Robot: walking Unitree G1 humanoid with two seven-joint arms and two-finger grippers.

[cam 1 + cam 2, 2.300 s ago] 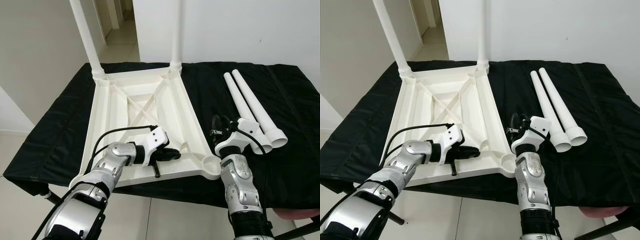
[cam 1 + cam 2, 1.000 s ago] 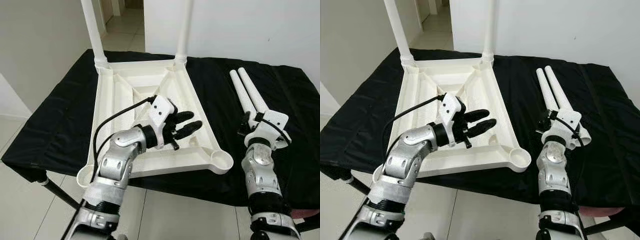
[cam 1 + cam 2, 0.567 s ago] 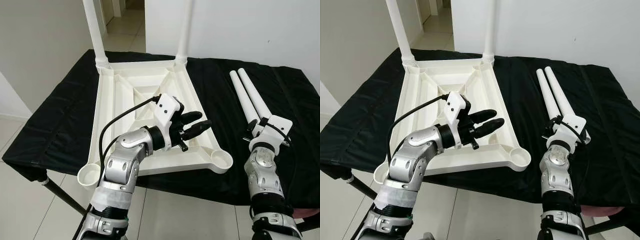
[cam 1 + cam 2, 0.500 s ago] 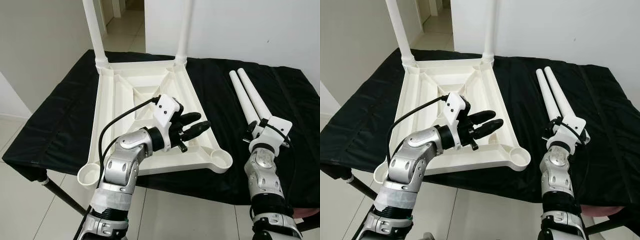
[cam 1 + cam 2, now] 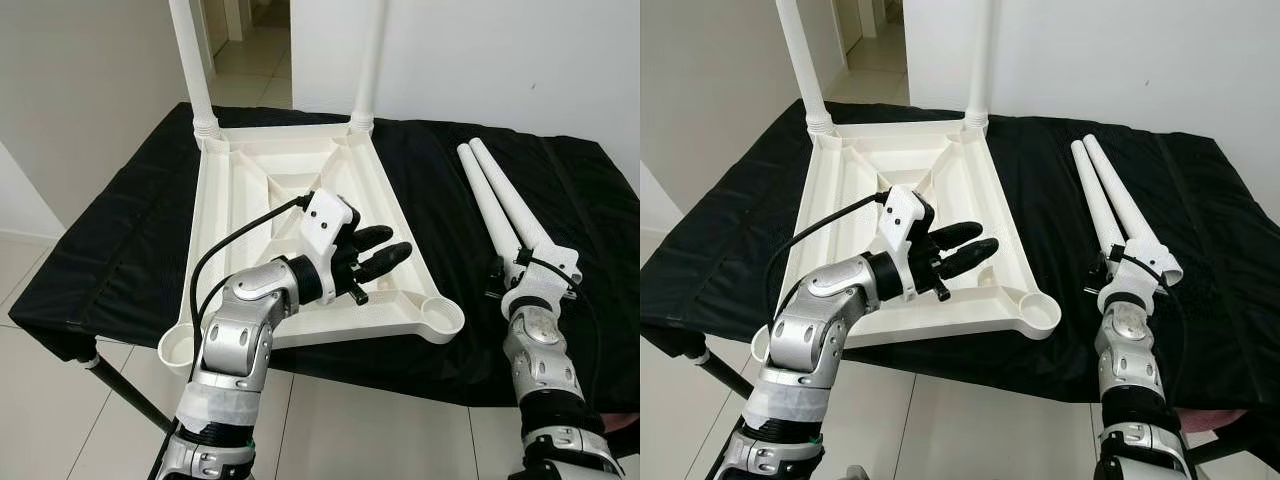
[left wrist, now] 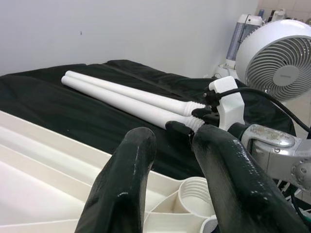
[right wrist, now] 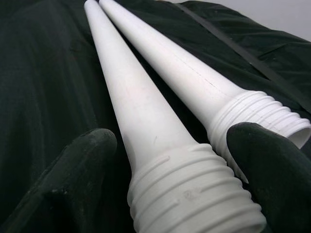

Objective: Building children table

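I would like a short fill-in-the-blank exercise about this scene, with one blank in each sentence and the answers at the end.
1. The white tabletop lies upside down on a ____ cloth.
2. ____ legs already stand upright in its far corners.
3. The right tool has its open fingers on either side of the threaded end of a loose ____.
4. The left tool is above the tabletop, holding ____.

Missing words: black; two; leg; nothing
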